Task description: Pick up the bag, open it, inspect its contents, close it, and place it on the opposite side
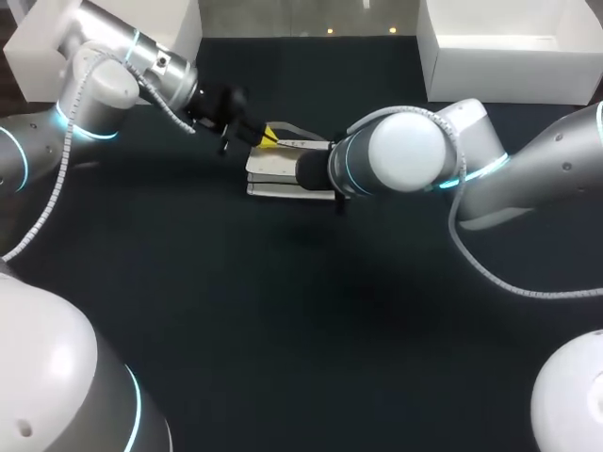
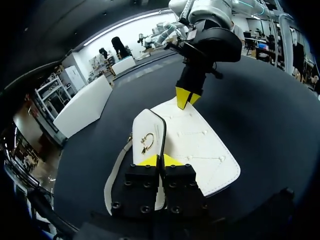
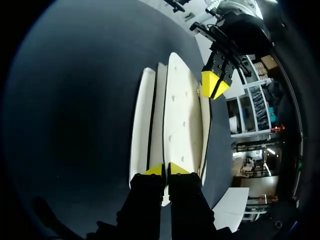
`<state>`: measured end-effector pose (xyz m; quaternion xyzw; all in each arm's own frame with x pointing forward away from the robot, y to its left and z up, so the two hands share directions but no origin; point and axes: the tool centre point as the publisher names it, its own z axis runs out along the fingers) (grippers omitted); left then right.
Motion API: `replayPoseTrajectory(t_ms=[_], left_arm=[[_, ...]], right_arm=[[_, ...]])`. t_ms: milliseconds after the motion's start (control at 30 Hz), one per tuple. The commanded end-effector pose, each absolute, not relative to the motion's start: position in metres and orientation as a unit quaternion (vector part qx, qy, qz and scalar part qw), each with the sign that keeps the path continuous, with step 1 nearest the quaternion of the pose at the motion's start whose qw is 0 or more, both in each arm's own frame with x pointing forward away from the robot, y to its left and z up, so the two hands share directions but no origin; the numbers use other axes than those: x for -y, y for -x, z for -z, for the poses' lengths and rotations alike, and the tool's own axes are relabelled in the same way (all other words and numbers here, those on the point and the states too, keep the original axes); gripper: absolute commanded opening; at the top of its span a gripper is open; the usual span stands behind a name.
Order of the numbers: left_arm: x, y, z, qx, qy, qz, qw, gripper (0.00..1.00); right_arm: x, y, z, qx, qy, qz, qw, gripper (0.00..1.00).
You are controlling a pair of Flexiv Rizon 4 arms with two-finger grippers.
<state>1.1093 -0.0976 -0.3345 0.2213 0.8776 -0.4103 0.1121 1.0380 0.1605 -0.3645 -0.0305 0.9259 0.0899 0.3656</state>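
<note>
You've one white, studded bag (image 2: 200,145) with one gold clasp (image 2: 147,142) on the bench (image 1: 283,330), left jaws and right jaws each pinching an edge.

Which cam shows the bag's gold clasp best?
Left wrist view: the gold clasp sits in plain sight on the bag, ahead of the left gripper. Head view: the right arm covers the right part of the bag. Right wrist view: bag edge-on, no clasp visible.

Robotics lab: left arm (image 1: 94,89), right arm (image 1: 415,155), dark table (image 1: 283,339)
</note>
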Motion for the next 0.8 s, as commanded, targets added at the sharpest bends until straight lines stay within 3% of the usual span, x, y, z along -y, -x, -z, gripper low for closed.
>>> replayPoseTrajectory(t_ms=[33, 67, 100, 300, 800], left_arm=[[0.099, -1.101, 0.338, -0.884, -0.23, 0.381, 0.143, 0.0], [0.099, -1.099, 0.34, -0.886, -0.228, 0.375, 0.151, 0.16], [0.098, -1.098, 0.342, -0.885, -0.229, 0.375, 0.153, 0.21], [0.097, -1.09, 0.346, -0.881, -0.232, 0.374, 0.175, 0.37], [0.111, -1.084, 0.346, -0.874, -0.281, 0.334, 0.213, 0.29]], right_arm=[[-0.154, -1.032, 0.367, -0.925, 0.031, -0.09, 0.368, 0.0], [-0.154, -1.032, 0.367, -0.925, 0.031, -0.09, 0.368, 0.0], [-0.154, -1.032, 0.367, -0.925, 0.031, -0.09, 0.368, 0.0], [-0.154, -1.032, 0.367, -0.925, 0.031, -0.09, 0.368, 0.0], [-0.154, -1.032, 0.367, -0.925, 0.031, -0.09, 0.368, 0.0]])
